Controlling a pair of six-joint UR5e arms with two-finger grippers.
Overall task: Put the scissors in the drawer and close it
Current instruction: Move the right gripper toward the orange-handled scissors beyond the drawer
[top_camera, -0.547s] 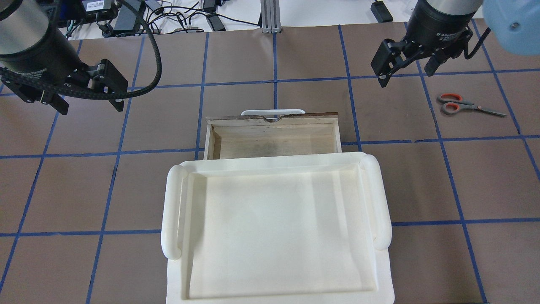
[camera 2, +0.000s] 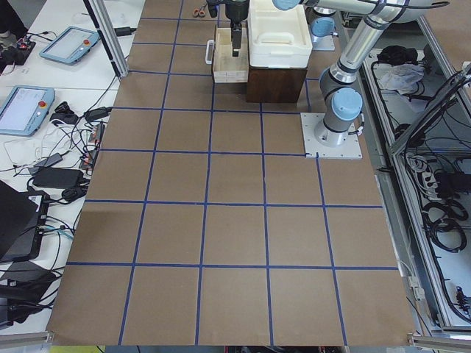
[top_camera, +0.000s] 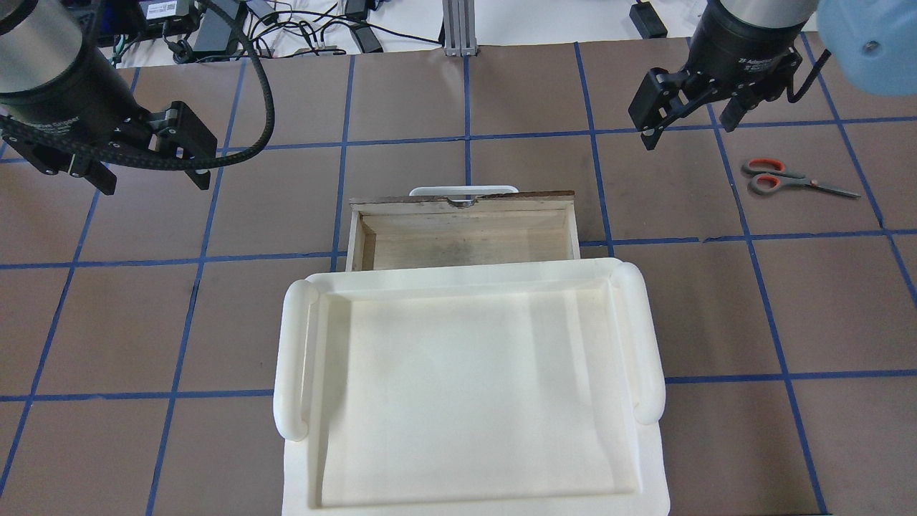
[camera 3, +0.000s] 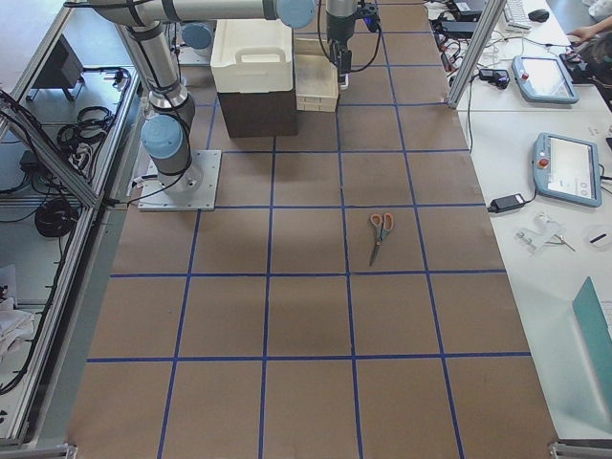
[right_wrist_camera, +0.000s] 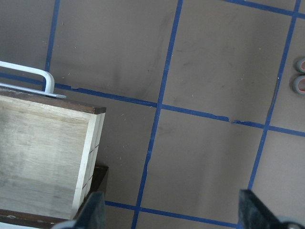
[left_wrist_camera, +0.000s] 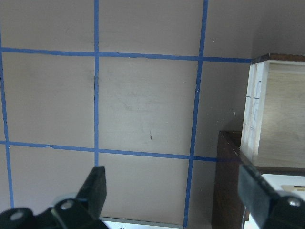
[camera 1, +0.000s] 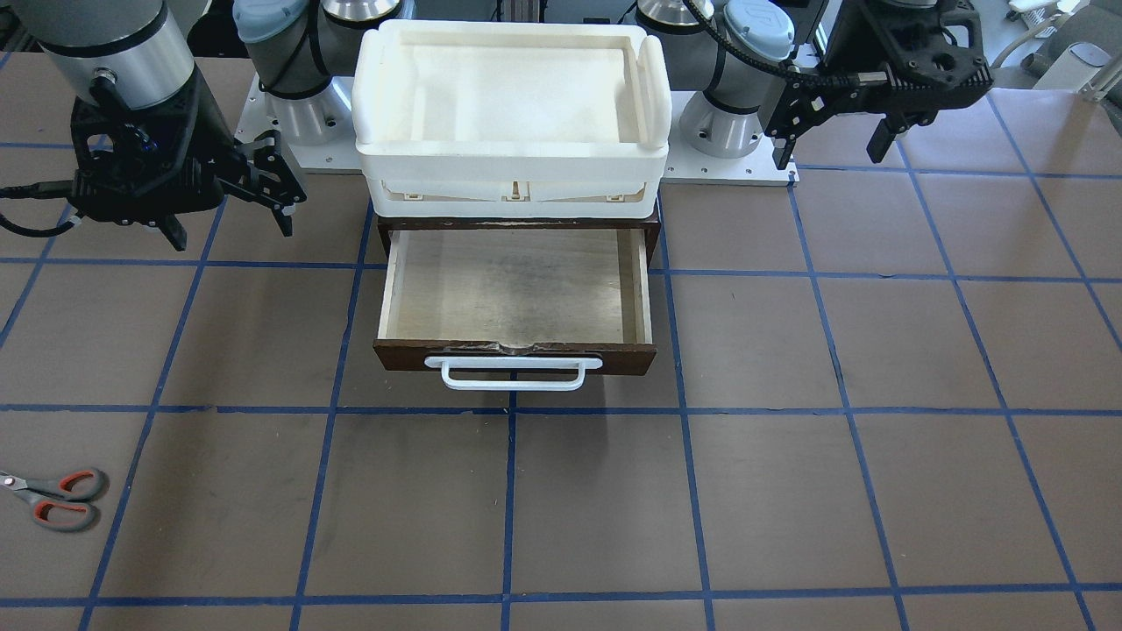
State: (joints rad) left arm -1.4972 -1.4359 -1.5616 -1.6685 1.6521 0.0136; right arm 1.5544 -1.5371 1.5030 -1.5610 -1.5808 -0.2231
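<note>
The scissors [top_camera: 777, 177], grey with orange-red loops, lie flat on the brown table at the right, apart from everything; they also show in the front view [camera 1: 57, 499] and the right side view [camera 3: 380, 229]. The drawer [top_camera: 466, 198] is pulled open and empty, its white handle facing away from the robot; it also shows in the front view [camera 1: 526, 358]. My right gripper [top_camera: 688, 135] is open and empty, hovering above the table between the drawer and the scissors. My left gripper [top_camera: 154, 183] is open and empty, hovering left of the drawer.
A white plastic tray [top_camera: 290, 373] sits on top of the dark cabinet that houses the drawer. Cables and power bricks [top_camera: 215, 25] lie beyond the table's far edge. Blue tape lines grid the table.
The right arm has shifted very slightly. The scissors, drawer and left arm have not moved.
</note>
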